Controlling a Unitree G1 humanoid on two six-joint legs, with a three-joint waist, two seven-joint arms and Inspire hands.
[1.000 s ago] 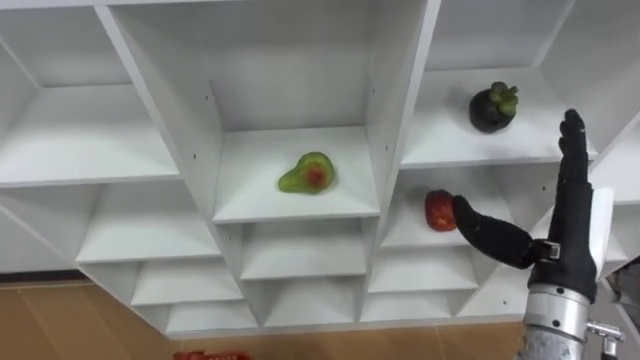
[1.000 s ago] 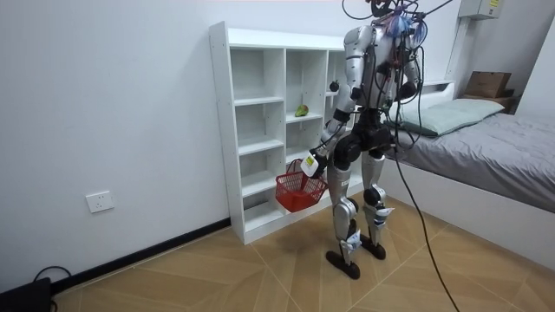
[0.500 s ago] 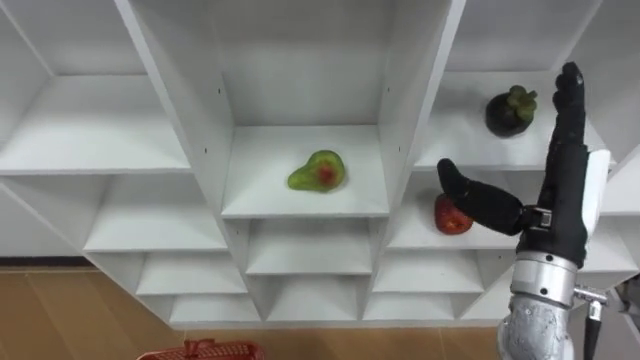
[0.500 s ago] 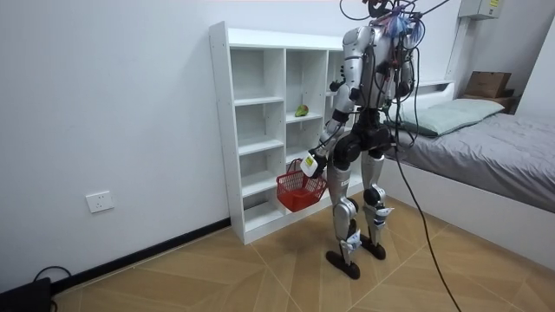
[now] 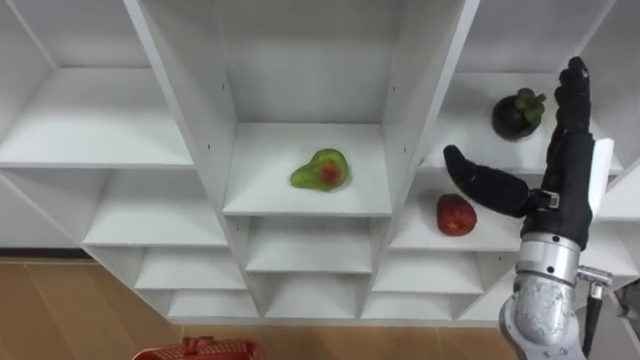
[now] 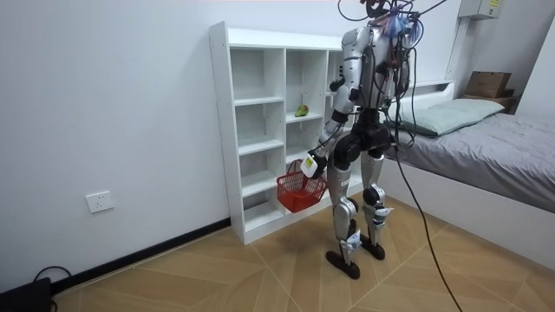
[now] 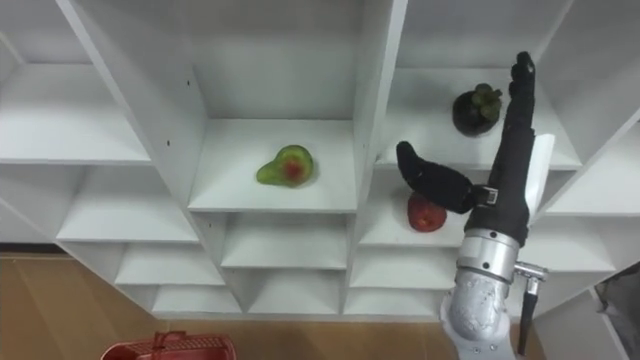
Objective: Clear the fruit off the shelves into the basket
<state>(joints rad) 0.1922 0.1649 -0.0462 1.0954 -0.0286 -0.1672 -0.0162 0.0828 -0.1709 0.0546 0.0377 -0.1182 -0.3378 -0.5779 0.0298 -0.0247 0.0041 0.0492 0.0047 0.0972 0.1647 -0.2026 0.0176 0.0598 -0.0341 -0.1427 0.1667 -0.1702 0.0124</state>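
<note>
I stand facing the white closet (image 5: pixel 410 90) (image 6: pixel 224 130). A green fruit with a red patch (image 5: pixel 322 170) (image 7: pixel 283 165) lies in the middle compartment. To its right, a red apple (image 5: pixel 456 215) (image 7: pixel 426 213) sits on a lower shelf and a dark mangosteen (image 5: pixel 519 113) (image 7: pixel 474 108) one shelf up. My right hand (image 5: pixel 567 160) (image 7: pixel 512 150) is open and upright in front of that column, its thumb just above the apple. A red basket (image 6: pixel 300 189) (image 5: pixel 195 350) hangs from my left hand (image 6: pixel 313 164) at my side.
The other compartments of the closet hold nothing. In the room view a bed (image 6: pixel 494 147) stands close behind me at the view's right, and wooden floor (image 6: pixel 217 269) spreads to the view's left.
The camera has shifted. My right hand has risen, so the thumb that was level with the apple now sits above it. The basket stays hanging at my left.
</note>
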